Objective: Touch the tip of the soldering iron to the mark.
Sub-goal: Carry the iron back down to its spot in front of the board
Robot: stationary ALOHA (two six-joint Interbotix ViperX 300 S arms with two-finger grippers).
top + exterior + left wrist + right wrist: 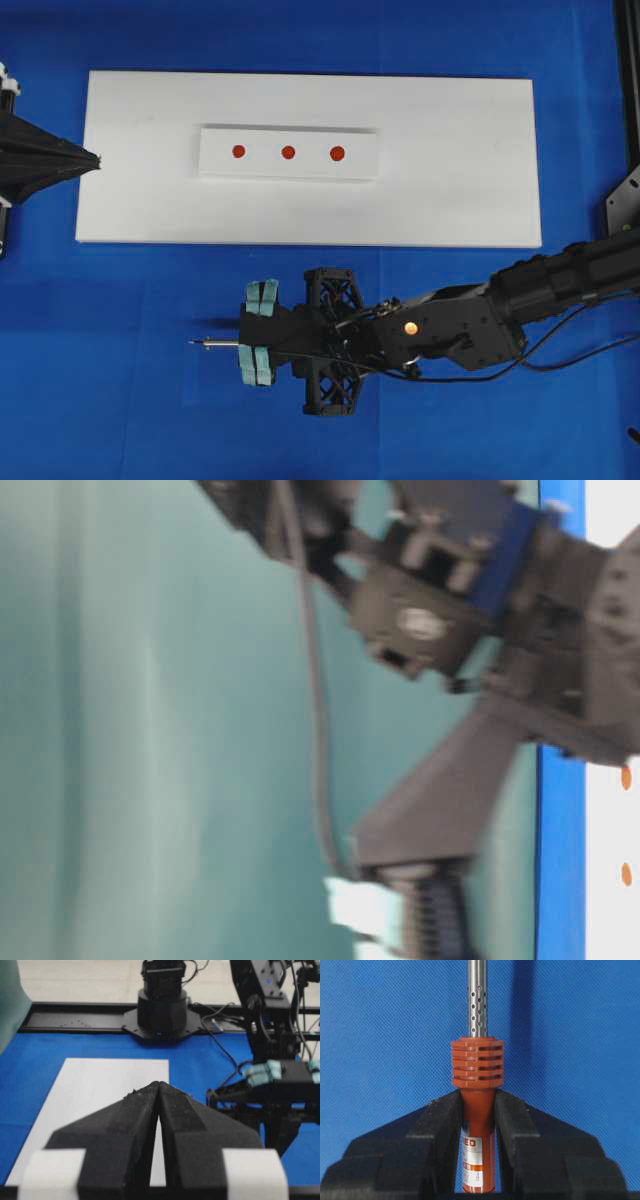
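Note:
My right gripper [250, 343] hovers over the blue mat in front of the white board and is shut on the soldering iron [477, 1060]. In the right wrist view its black fingers [440, 1125] clamp the orange-red handle. The silver shaft and thin tip [197, 343] point left, parallel to the board's front edge. The mark [337, 153] is the rightmost red dot of three on a raised white strip [288, 152], well behind and to the right of the tip. My left gripper [95, 160] rests shut and empty at the board's left edge, as seen from above.
The white board [450, 170] lies across the blue mat. Two smaller red dots [238, 151] sit to the left of the mark. The iron's black cord [560, 365] trails right under the right arm [560, 280]. A black rail [628, 90] runs along the right edge.

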